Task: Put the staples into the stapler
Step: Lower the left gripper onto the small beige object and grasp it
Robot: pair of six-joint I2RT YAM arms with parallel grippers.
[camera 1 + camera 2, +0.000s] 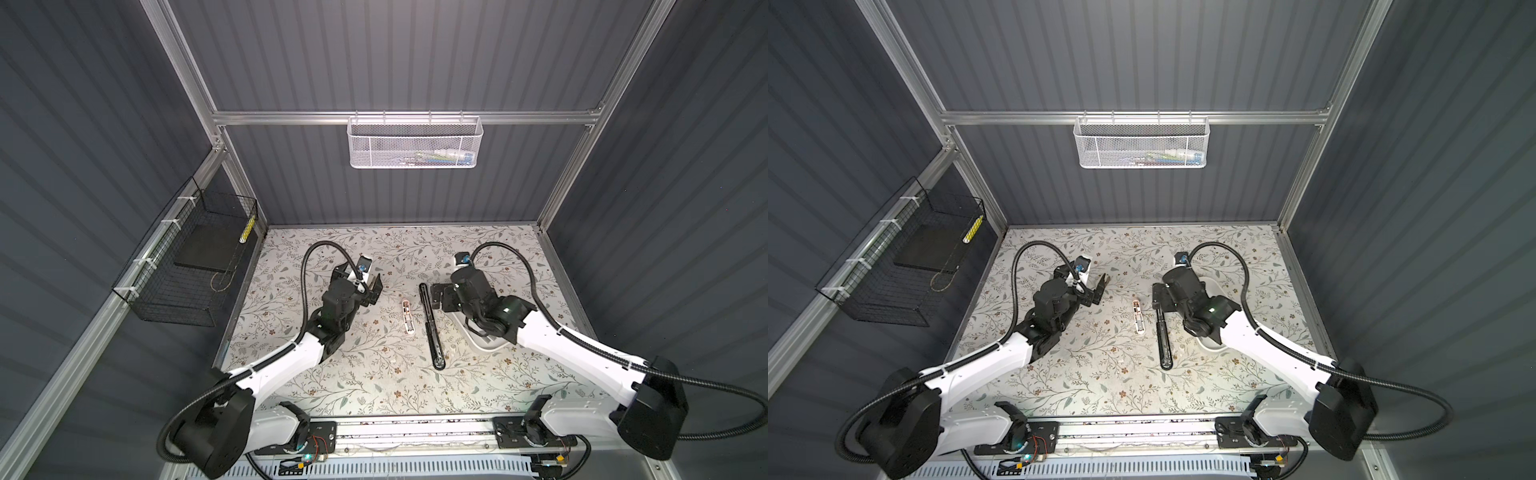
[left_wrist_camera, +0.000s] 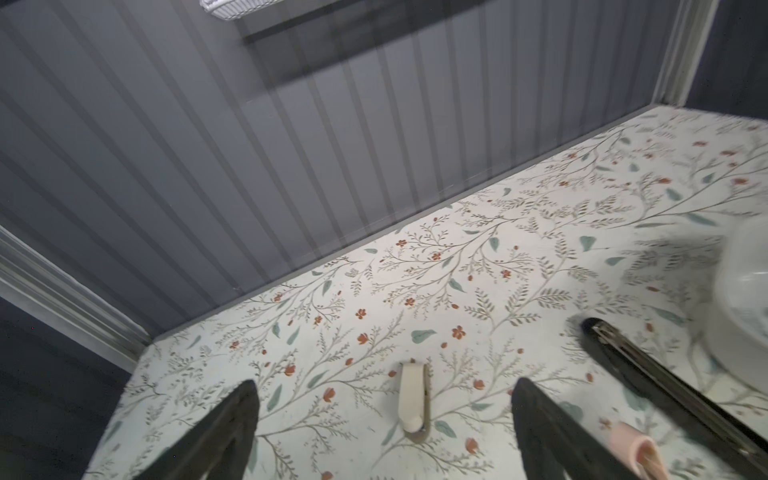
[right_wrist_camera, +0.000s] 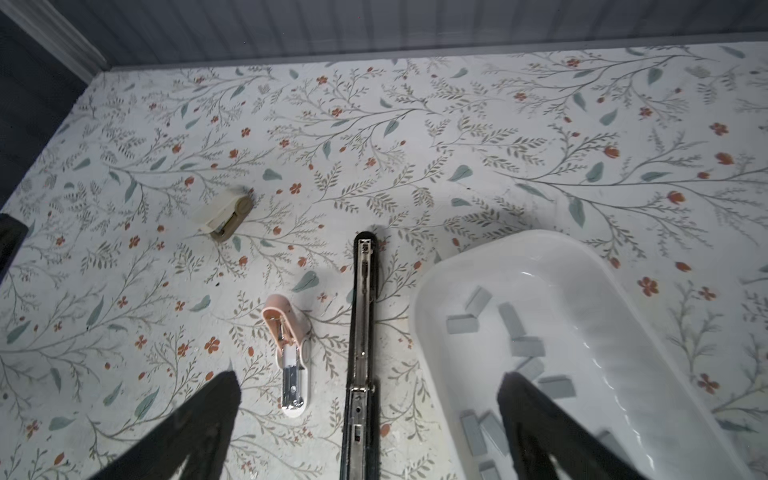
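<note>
as left arm point(image 1: 282, 357) and right arm point(image 1: 582, 345) bend inward | left end effector point(image 1: 377, 289), right end effector point(image 1: 435, 296): spread, empty

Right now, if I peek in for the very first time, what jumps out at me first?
A long black metal stapler, folded open flat, lies in the middle of the flowery table. In both top views a small pink-and-white stapler, also open, lies just left of it, and a white plastic tray on its right holds small flat grey metal staples.
</note>
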